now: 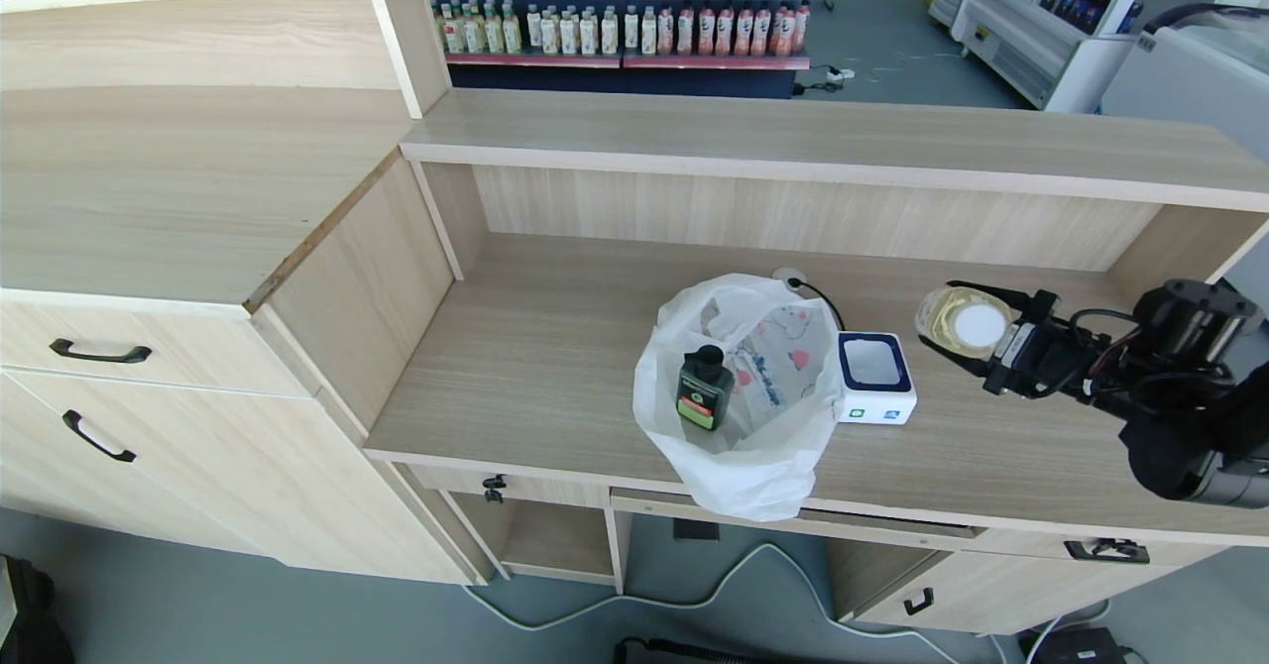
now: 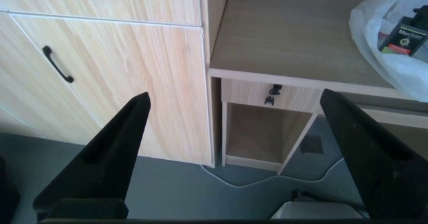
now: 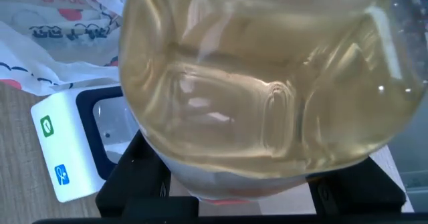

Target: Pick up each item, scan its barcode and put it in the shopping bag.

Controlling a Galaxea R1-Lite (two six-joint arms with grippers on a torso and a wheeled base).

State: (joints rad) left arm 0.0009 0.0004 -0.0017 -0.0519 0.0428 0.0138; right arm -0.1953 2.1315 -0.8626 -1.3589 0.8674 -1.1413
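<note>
My right gripper (image 1: 967, 332) is shut on a clear bottle of yellowish drink (image 1: 964, 322) with a white cap, held upright over the counter just right of the white barcode scanner (image 1: 874, 377). In the right wrist view the bottle (image 3: 267, 83) looms close, with the scanner (image 3: 77, 147) beside it. The white shopping bag (image 1: 739, 396) lies open left of the scanner, with a dark bottle (image 1: 704, 388) with a green label inside. My left gripper (image 2: 234, 157) is open, above counter height, facing the cabinet front; the bag (image 2: 394, 30) shows at the far edge.
The wooden counter (image 1: 555, 357) has a raised back ledge and a tall side cabinet with drawers (image 1: 109, 396) on the left. A black cable (image 1: 818, 297) runs from the scanner to the back. Shelves of bottles (image 1: 625, 30) stand behind.
</note>
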